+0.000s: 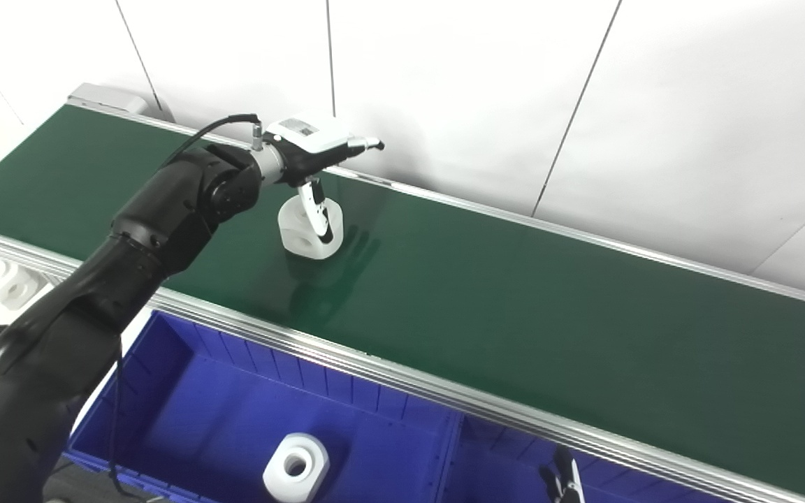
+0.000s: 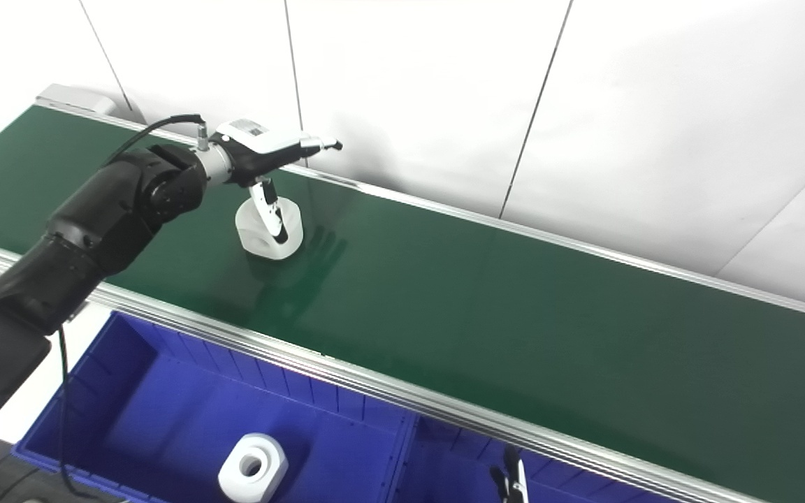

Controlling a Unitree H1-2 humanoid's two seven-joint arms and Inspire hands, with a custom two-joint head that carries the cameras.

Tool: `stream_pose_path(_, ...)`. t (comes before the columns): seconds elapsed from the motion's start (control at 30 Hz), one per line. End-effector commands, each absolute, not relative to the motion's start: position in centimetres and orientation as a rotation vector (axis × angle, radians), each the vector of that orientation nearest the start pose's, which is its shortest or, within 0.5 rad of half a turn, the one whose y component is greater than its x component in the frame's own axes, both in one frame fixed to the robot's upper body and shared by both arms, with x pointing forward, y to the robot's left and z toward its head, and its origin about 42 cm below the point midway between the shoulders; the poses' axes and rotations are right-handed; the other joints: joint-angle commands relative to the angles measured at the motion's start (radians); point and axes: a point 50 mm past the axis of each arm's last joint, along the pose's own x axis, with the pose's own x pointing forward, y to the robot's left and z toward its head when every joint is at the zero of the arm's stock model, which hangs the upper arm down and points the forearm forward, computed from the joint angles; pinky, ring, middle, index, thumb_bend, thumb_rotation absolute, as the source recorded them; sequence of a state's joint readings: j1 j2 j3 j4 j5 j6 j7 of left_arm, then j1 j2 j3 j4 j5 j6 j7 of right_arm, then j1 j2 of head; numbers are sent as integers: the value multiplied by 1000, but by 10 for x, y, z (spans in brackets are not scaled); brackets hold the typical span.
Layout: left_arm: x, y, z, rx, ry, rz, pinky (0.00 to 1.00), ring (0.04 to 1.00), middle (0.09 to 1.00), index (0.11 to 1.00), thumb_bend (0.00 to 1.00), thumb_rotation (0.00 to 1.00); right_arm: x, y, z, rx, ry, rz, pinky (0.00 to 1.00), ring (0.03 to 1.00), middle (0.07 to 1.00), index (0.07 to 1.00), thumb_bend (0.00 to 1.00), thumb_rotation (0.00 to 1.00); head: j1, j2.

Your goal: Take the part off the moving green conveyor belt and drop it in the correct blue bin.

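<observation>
A white blocky part with a round hole (image 1: pixel 293 228) stands on the green conveyor belt (image 1: pixel 514 300) near its far left. My left hand (image 1: pixel 312 150) reaches over the part from the left. Its thumb (image 1: pixel 317 209) hangs down in front of the part and its fingers (image 1: pixel 364 144) stretch out straight above and beyond it, not closed on it. The same part shows in the right eye view (image 2: pixel 254 229). Only the fingertips of my right hand (image 1: pixel 562 482) show at the bottom edge, over the blue bin (image 1: pixel 200 391).
A similar white part (image 1: pixel 296 467) lies in the bin's left compartment. A divider (image 1: pixel 450 447) splits off the right compartment. The belt's silver rail (image 1: pixel 402 381) runs between belt and bin. Another white part (image 1: pixel 15 286) lies off the belt at the far left. A white wall stands behind.
</observation>
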State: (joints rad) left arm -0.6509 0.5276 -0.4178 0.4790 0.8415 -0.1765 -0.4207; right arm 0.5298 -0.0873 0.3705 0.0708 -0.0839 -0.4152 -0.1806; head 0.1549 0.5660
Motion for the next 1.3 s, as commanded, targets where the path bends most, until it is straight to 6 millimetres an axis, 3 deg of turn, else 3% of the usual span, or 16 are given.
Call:
stream_pose_path(0.0, 475, 282, 216, 1639, -42, -610, 804, 935, 954, 953, 1000, 250, 68, -164, 22, -4, 98, 98, 1000, 961, 1000, 1000, 757, 1000, 0, 1)
stream_pose_path(0.23, 473, 276, 201, 1728, -53, -610, 840, 938, 950, 946, 1000, 276, 66, -163, 24, -3, 93, 97, 1000, 956, 1000, 1000, 769, 1000, -7, 10)
stream_pose_path(0.47, 474, 268, 185, 1829, -79, -651, 823, 910, 915, 878, 1000, 276, 63, -163, 26, -15, 89, 100, 1000, 962, 1000, 1000, 763, 1000, -8, 16)
stream_pose_path(0.57, 475, 262, 180, 1864, -135, -638, 765, 863, 865, 817, 1000, 173, 63, -162, 27, -11, 89, 99, 1000, 955, 1000, 1000, 767, 1000, -9, 18)
stream_pose_path(0.6, 476, 260, 178, 1855, -171, -629, 682, 771, 789, 754, 981, 104, 63, -161, 27, -9, 88, 99, 1000, 953, 1000, 1000, 767, 1000, -10, 18)
stream_pose_path(0.67, 477, 258, 176, 1819, -257, -606, 570, 595, 656, 641, 825, 19, 63, -160, 28, -8, 87, 100, 1000, 953, 1000, 1000, 772, 1000, -13, 21)
stream_pose_path(0.7, 477, 258, 174, 1798, -299, -598, 570, 595, 656, 641, 825, 19, 62, -160, 28, -8, 87, 100, 1000, 953, 1000, 1000, 772, 1000, -13, 22)
stream_pose_path(0.73, 478, 257, 173, 1778, -331, -593, 531, 536, 574, 537, 645, 7, 62, -160, 28, -8, 86, 101, 1000, 953, 1000, 1000, 775, 1000, -14, 23)
stream_pose_path(0.8, 478, 256, 171, 1742, -364, -589, 481, 488, 531, 479, 554, 1, 62, -160, 28, -3, 86, 102, 1000, 957, 1000, 1000, 785, 1000, -14, 23)
stream_pose_path(0.93, 477, 252, 166, 1675, -321, -604, 364, 441, 481, 490, 526, 0, 63, -159, 29, 6, 86, 100, 1000, 954, 1000, 1000, 808, 1000, -20, 23)
stream_pose_path(1.13, 474, 248, 163, 1618, -302, -617, 304, 375, 435, 497, 525, 0, 63, -158, 30, 3, 81, 99, 1000, 945, 1000, 1000, 827, 1000, -26, 27)
stream_pose_path(1.27, 473, 246, 168, 1602, -304, -621, 347, 427, 491, 477, 524, 0, 63, -157, 30, 4, 81, 96, 1000, 937, 1000, 1000, 836, 1000, -26, 27)
